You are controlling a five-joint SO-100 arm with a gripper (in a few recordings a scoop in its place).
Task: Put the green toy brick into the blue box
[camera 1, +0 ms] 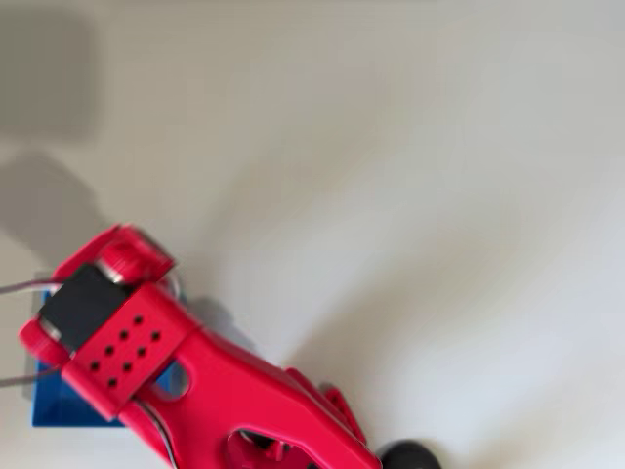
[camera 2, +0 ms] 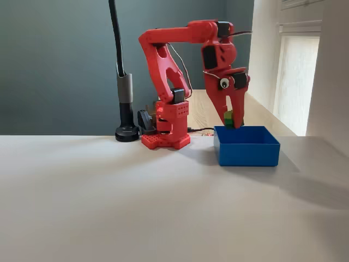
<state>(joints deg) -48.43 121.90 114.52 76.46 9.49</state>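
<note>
Overhead, arm bent downward, end effector (camera 2: 233, 121) gripping green toy brick (camera 2: 228, 118) above blue box (camera 2: 246, 147).

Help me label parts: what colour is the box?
Bright blue box, clearest in the fixed view.

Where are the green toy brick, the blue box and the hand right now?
green toy brick (camera 2: 229, 118): fixed view, its lime side between the fingers.
blue box (camera 2: 248, 153): fixed view, its front wall.
hand (camera 2: 233, 121): fixed view, between the fingertips, just above the box.
</note>
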